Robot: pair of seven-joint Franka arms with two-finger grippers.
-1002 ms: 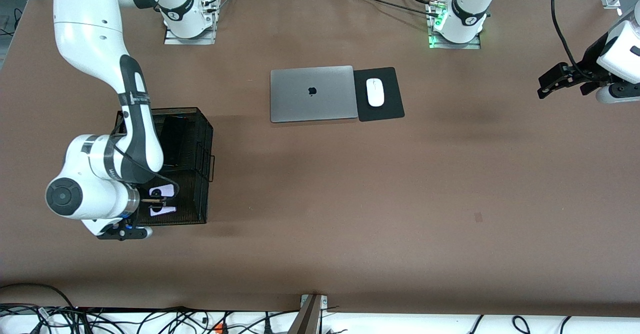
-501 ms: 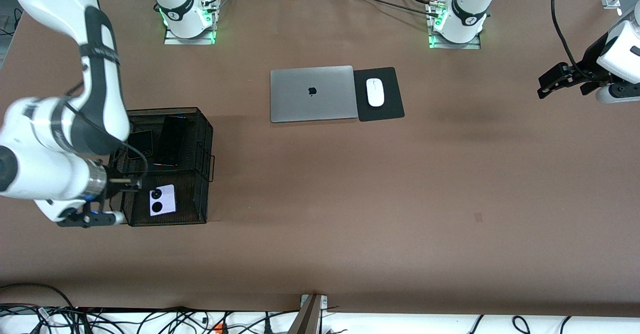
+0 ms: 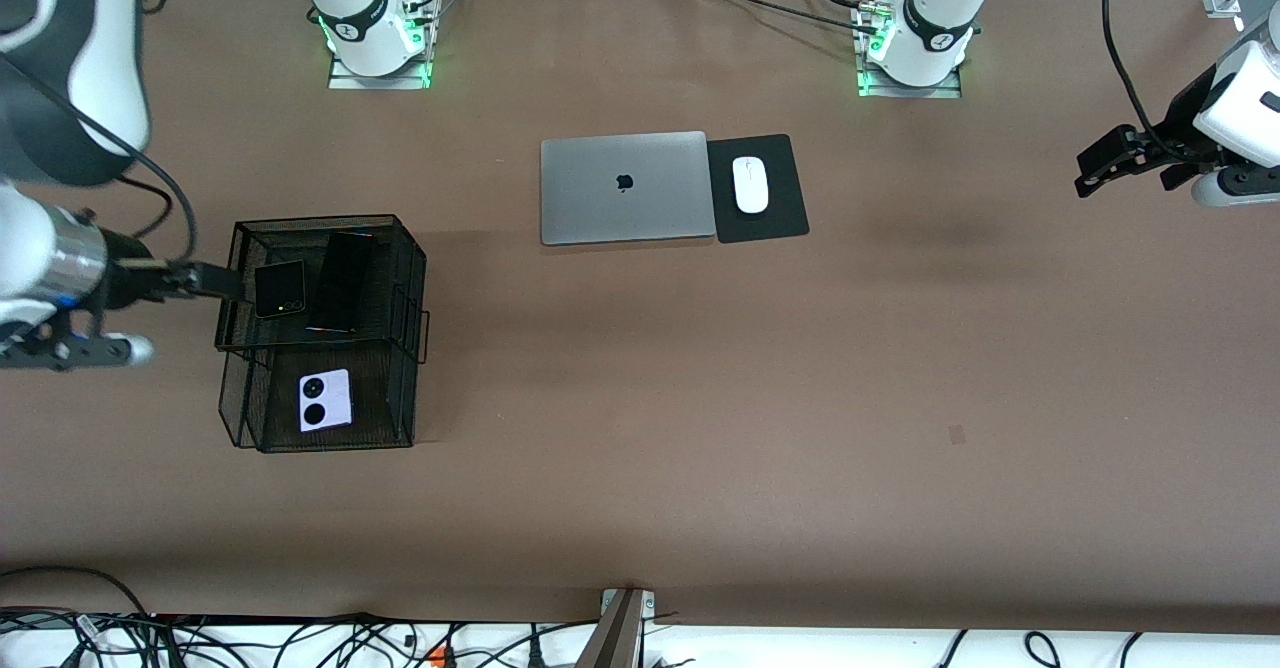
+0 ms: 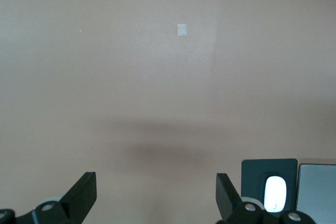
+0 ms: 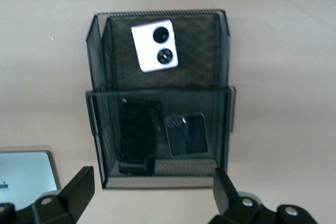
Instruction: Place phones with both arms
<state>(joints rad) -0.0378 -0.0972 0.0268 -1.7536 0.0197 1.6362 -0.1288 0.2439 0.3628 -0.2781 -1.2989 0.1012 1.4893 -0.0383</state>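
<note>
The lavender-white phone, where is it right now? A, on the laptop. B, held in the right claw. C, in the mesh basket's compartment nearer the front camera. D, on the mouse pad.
C: the lavender-white phone lies alone in the mesh basket's nearer compartment, while the two black phones sit in the compartment farther from the camera.

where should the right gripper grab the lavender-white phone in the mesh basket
Judging from its pose, take the lavender-white phone by its two long edges, coming straight down from above. It lies flat, lenses up, alone in the compartment of the mesh basket nearer the front camera, and the walls block any sideways approach. The right gripper is open and empty above the basket.
</note>
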